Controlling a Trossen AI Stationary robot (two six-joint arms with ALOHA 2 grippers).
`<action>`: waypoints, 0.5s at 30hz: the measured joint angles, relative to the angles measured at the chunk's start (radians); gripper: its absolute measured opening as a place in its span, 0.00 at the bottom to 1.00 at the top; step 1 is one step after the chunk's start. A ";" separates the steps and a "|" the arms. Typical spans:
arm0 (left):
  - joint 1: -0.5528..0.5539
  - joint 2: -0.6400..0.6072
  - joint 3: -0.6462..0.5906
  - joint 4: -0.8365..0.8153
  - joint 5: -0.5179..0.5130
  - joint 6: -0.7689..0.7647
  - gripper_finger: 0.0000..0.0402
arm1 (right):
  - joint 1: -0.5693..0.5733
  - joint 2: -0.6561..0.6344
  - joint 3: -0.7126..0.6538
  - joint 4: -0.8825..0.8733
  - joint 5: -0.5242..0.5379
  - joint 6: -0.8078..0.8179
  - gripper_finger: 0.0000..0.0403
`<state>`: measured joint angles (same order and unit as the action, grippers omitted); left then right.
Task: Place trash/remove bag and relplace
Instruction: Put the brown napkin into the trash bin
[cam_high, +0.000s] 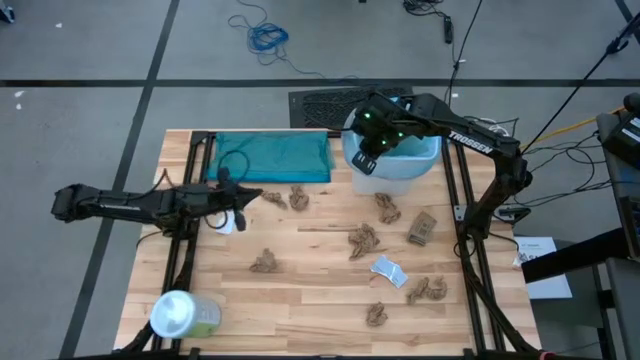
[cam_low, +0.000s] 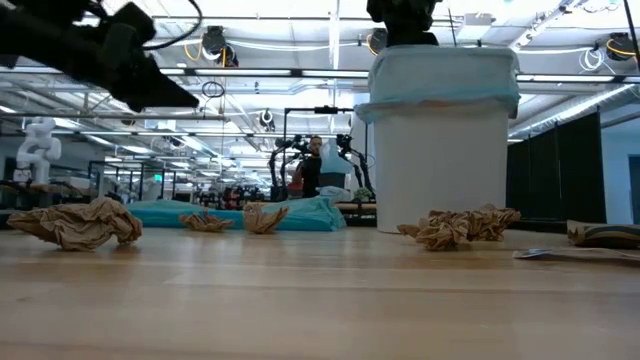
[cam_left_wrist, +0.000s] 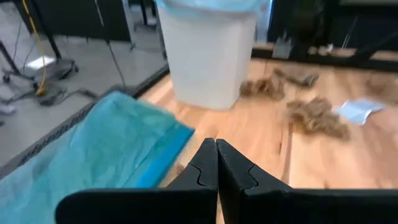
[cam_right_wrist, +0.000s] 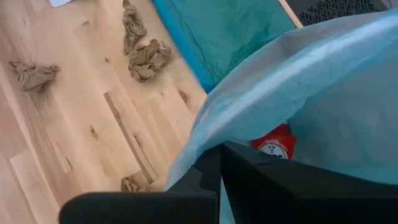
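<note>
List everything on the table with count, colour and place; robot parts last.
Bin: one, white, far right of the table.
Bag: one, light blue, lining the bin.
Red bottle: one, inside the bag.
Teal bag: one, flat, far left-centre.
Paper wads: about nine, brown, scattered mid-table.
White scraps: two, one right of centre, one by the left arm.
Container: one, pale green, white lid, near left corner.
Left pincer: shut, empty, beside the teal bag.
Right pincer: shut, over the bin rim.
</note>
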<state>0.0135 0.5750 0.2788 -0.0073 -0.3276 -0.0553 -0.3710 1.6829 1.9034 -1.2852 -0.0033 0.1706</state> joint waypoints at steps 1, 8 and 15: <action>0.004 0.040 0.023 -0.006 0.012 -0.009 0.00 | 0.001 0.000 0.000 0.002 0.001 -0.005 0.00; 0.009 0.324 0.152 -0.008 0.067 0.030 0.00 | 0.012 0.000 0.000 0.004 0.002 -0.059 0.00; 0.032 0.588 0.256 -0.005 0.058 0.118 0.09 | 0.013 0.000 0.000 0.018 0.001 -0.082 0.00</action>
<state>0.0452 1.1634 0.5352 -0.0126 -0.2696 0.0628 -0.3576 1.6833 1.9034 -1.2674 -0.0021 0.0891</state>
